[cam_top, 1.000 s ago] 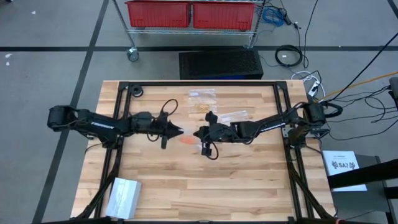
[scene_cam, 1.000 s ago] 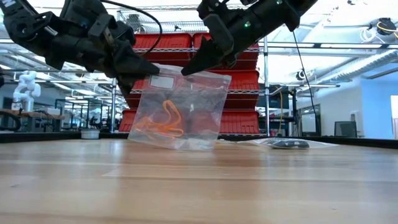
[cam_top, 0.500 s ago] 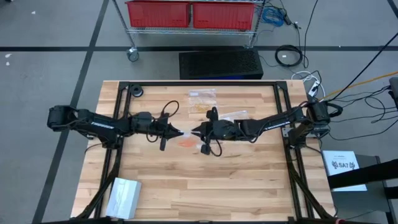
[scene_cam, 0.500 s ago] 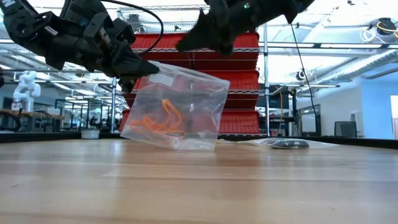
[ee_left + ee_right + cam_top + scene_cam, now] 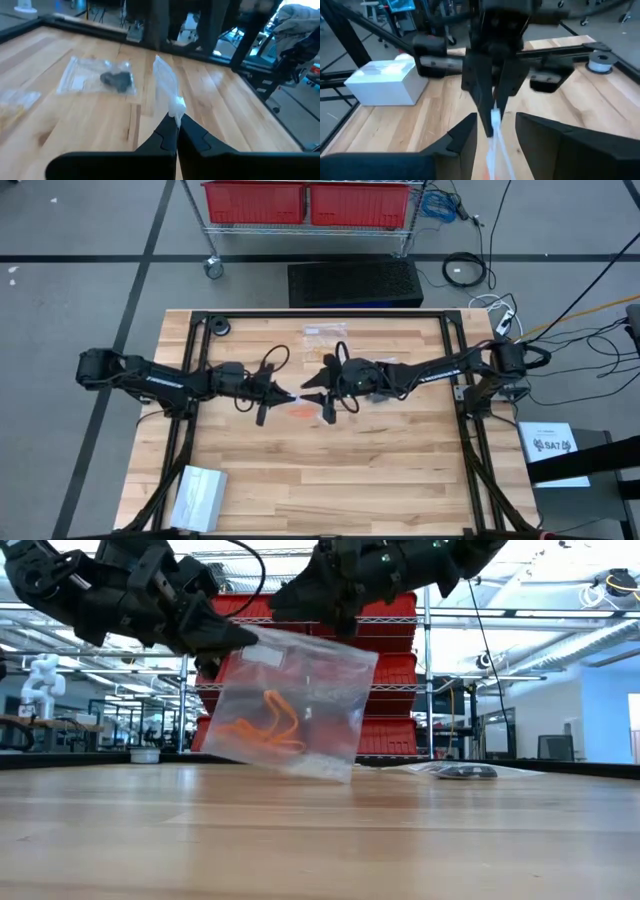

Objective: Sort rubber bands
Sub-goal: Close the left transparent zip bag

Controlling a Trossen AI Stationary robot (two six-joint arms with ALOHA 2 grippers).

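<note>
Looked like a robotics lab – wooden worktop (image 5: pixel 300 460) on a taped concrete floor (image 5: pixel 80 240), wire rack with red bins (image 5: pixel 305 202), loose cables (image 5: pixel 465 270) – more benches behind.

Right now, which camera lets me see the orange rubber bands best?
The low view: the orange rubber bands show side-on through the clear bag, which the left tool pinches by its corner. The high view gives only an orange smudge. The wrist views show the bag's edge, with at most a bit of orange.
</note>
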